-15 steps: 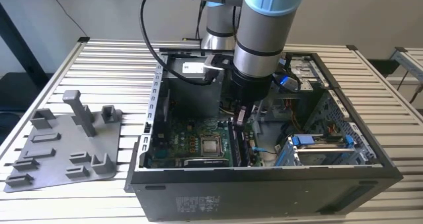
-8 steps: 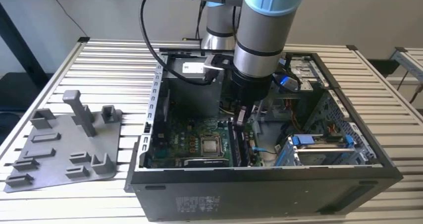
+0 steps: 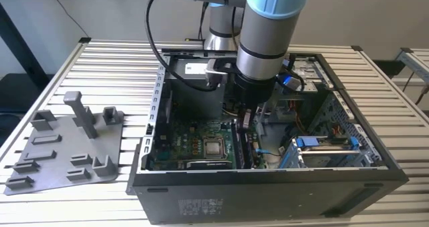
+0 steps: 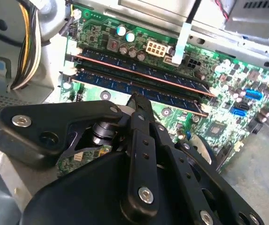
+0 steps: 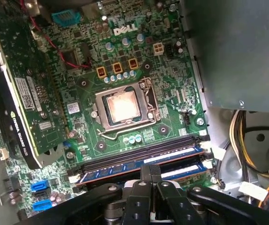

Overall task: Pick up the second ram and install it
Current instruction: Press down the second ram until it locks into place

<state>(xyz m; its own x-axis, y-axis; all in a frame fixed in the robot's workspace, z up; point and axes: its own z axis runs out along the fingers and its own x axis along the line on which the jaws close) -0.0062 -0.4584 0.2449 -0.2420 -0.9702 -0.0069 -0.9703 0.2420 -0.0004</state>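
Observation:
My gripper [image 3: 246, 120] reaches down into the open computer case [image 3: 268, 192] over the motherboard's memory slots. In both wrist views the fingers are shut together at the top edge of the second ram [image 5: 181, 171] [image 4: 106, 83], a dark stick with a white label standing in the slot nearest the gripper [image 5: 150, 172] [image 4: 136, 99]. The other memory stick [image 5: 125, 165] [image 4: 139, 69] sits in the neighbouring slot, parallel to it. Beyond that lies an empty black slot [image 5: 139, 150].
A grey plastic tray [image 3: 60, 151] with upright pegs lies on the slatted table at the exterior view's left. Inside the case are the processor socket [image 5: 122, 105], a graphics card [image 5: 17, 93], yellow and black cables [image 5: 247, 140] and a drive cage [image 3: 328, 151].

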